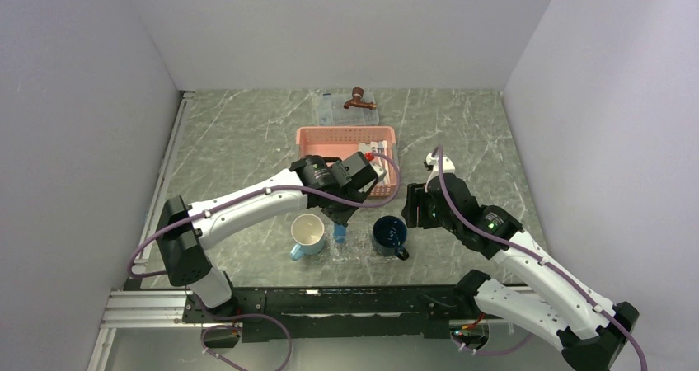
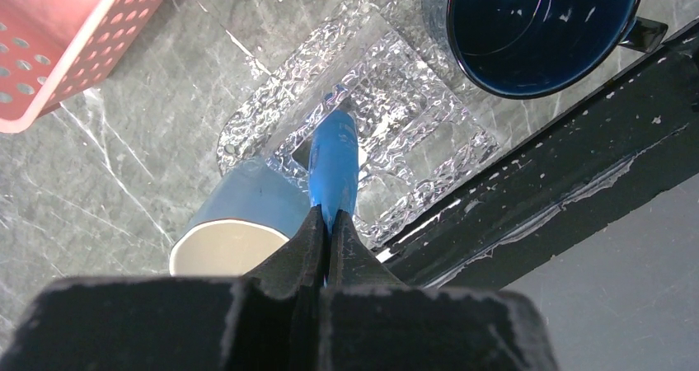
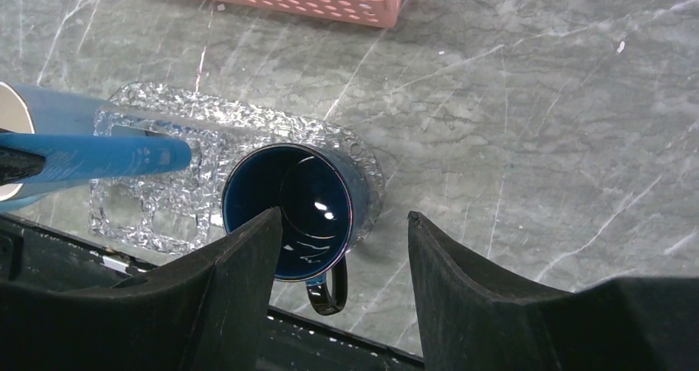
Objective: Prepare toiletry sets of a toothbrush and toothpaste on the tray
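Observation:
My left gripper (image 2: pixel 328 216) is shut on the flat end of a bright blue toothpaste tube (image 2: pixel 334 158) and holds it nose-down over the small clear tray (image 2: pixel 412 132). The tube also shows in the top view (image 1: pixel 340 233) and the right wrist view (image 3: pixel 99 158). The tray (image 3: pixel 140 223) lies between a light-blue cup and a dark blue mug. My right gripper (image 3: pixel 342 223) is open and empty, above the mug's right side; in the top view it (image 1: pixel 415 206) sits right of the mug. Pale toothbrushes (image 1: pixel 381 150) lie in the pink basket's right end.
A pink lattice basket (image 1: pixel 317 136) stands behind the tray. A larger clear tray (image 1: pixel 330 111) with a brown faucet (image 1: pixel 358 100) is at the back. The light-blue cup (image 1: pixel 307 235) and dark blue mug (image 1: pixel 389 236) flank the small tray near the table's front edge.

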